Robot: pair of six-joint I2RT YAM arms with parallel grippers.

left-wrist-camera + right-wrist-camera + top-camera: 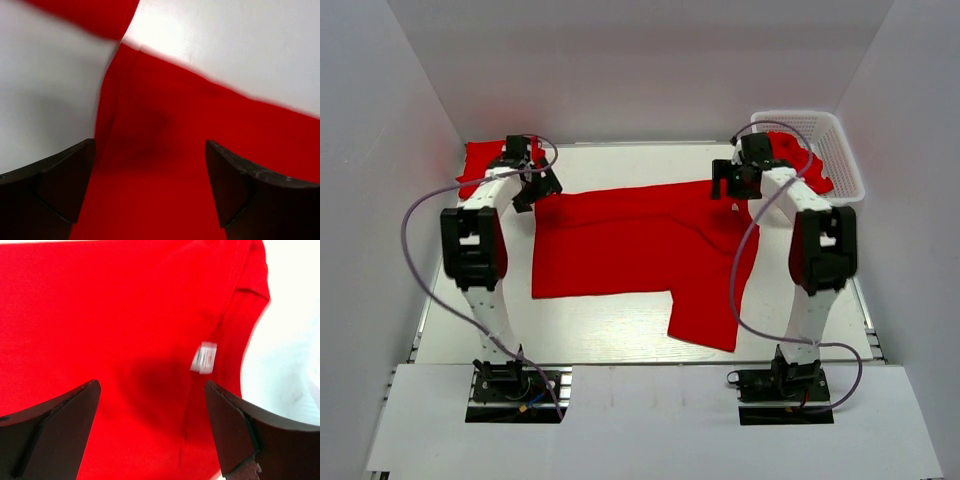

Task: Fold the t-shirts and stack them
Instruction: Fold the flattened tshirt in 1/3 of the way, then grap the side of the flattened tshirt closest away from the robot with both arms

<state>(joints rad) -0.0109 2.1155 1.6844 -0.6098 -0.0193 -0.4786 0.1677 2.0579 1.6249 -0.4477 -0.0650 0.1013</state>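
You have one t-shirt (620,245) spread flat in the middle of the table (600,325), and its long axis runs left to right, across the line between your two arms rather than away from them. That puts one end under each arm. The left gripper (538,185) hangs over the far left corner, and the right gripper (730,190) hangs over the far right end. Neither arm is clearly nearer, so this reads as a two-handed pick along the far edge. Both sets of jaws stand wide apart and hold nothing. In the left wrist view the dark fingers (60,185) straddle red cloth, with the shirt's side edge running up just inside the left finger and bare table beyond it, so the corner lies slightly ahead of the jaws, not off to the side. In the right wrist view the fingers (240,435) frame cloth too, with a small white label (203,357) between them and towards the right finger. The neck end seems to be on your right, though the collar itself is hard to make out. A flap, probably a sleeve, reaches towards the near edge on the right side, so expect that end to drag unevenly if you lift. A second red shirt (475,165) lies at the far left behind the left arm, almost touching your target, and more red cloth (815,175) sits in the white basket (840,150) at the far right
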